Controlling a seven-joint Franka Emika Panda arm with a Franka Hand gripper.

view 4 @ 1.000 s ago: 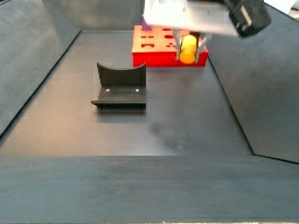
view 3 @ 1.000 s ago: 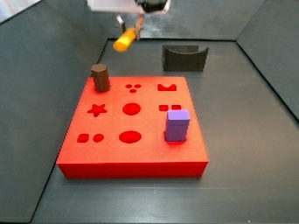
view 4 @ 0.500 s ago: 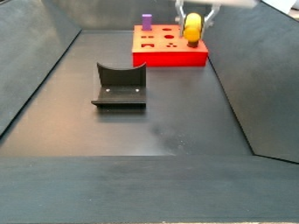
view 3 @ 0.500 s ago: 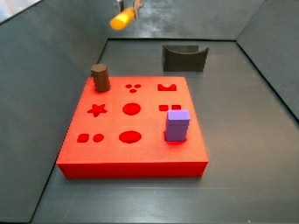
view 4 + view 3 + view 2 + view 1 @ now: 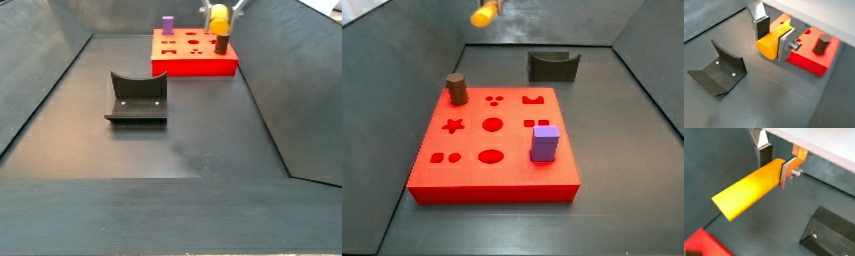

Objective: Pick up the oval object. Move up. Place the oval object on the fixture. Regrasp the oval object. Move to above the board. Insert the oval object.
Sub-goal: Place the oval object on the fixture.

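Gripper point(image 5: 775, 164) at top center of a wrist view, fingers point(image 5: 789, 172) clamped on the oval object point(image 5: 747, 194) near one end. Looks rigid, smooth, prob slippery & light; tbh grab mid-length.

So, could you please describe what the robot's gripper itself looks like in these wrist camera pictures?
In both wrist views the gripper has two flat silver metal finger plates with dark pads on their inner faces. One plate is fixed by a small silver screw, with an orange strip running up behind it. Above sits a pale, white-grey housing. No cables or markings are visible.
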